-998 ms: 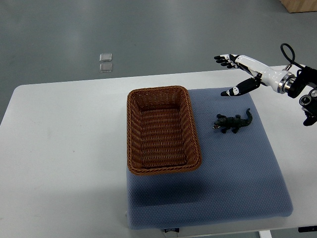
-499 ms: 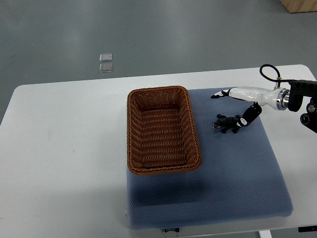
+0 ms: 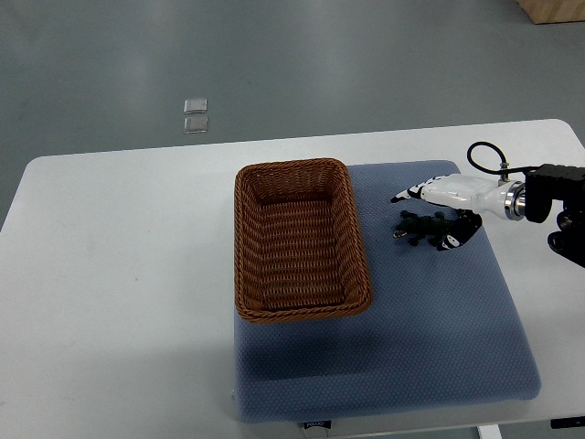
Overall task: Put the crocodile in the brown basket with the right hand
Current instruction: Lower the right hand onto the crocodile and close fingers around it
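Note:
A small dark green toy crocodile (image 3: 413,226) lies on the blue mat, right of the brown wicker basket (image 3: 245,240), head toward the basket. My right hand (image 3: 424,220) comes in from the right edge and is low over the crocodile's tail end. Its long fingers (image 3: 409,193) stretch past the far side of the toy and the thumb (image 3: 453,240) sits on the near side. The hand is open and straddles the body without lifting it. The tail is hidden under the palm. The basket is empty.
A blue padded mat (image 3: 411,347) covers the right part of the white table (image 3: 110,274), and the whole basket rests on it. Two small clear squares (image 3: 195,116) lie on the grey floor beyond the table. A black cable (image 3: 482,157) loops above my wrist.
My right hand came down from the far right corner of the mat and moved toward the front onto the crocodile, with fingers and thumb now on either side of it. The crocodile has barely shifted.

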